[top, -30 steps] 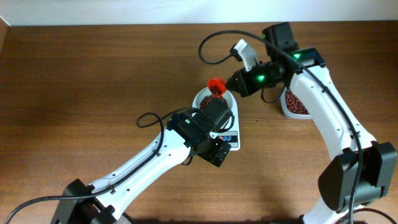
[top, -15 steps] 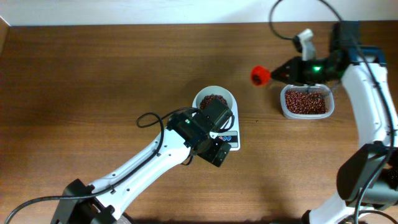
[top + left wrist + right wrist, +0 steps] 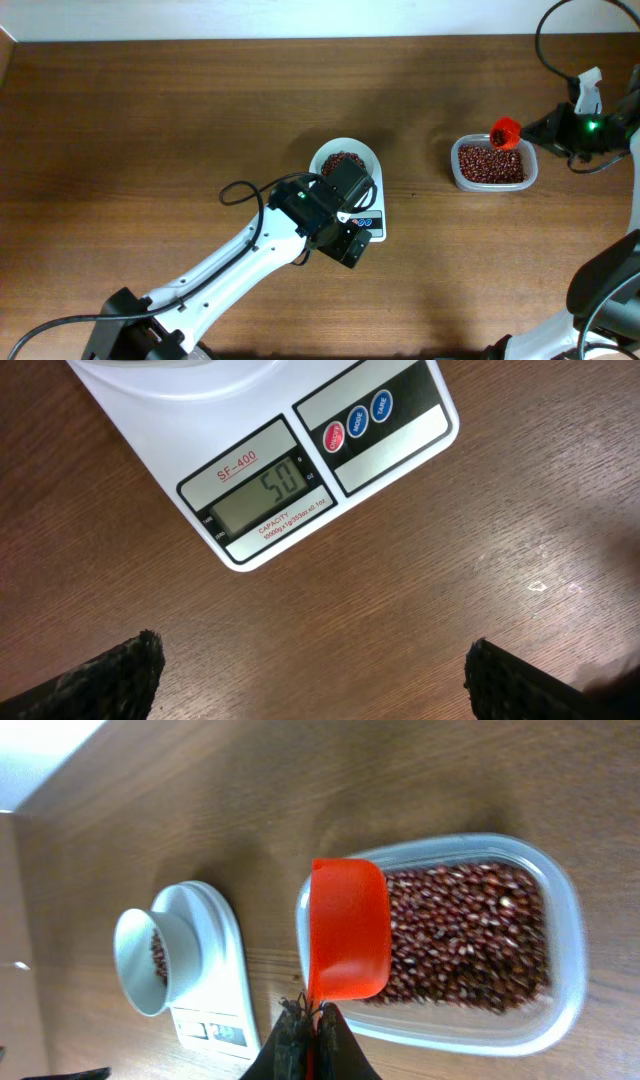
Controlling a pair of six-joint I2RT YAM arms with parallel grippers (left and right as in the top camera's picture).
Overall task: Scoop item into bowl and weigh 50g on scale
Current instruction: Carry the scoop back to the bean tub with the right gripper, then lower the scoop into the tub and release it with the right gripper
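Where the beans (image 3: 345, 160) lie: white bowl (image 3: 320, 152) on scale (image 3: 300, 420); more in clear tub (image 3: 565, 920)
Scale display (image 3: 265, 500): 50
Left gripper (image 3: 320, 685): released, empty
Right gripper (image 3: 308, 1032): clenched on red scoop (image 3: 348, 930) over tub

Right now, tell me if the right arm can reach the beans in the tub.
Probably yes: the right gripper holds the red scoop over the open tub, with nothing between it and the beans.

Wooden table (image 3: 150, 120): scale (image 3: 270, 450), clear tub (image 3: 450, 1032)
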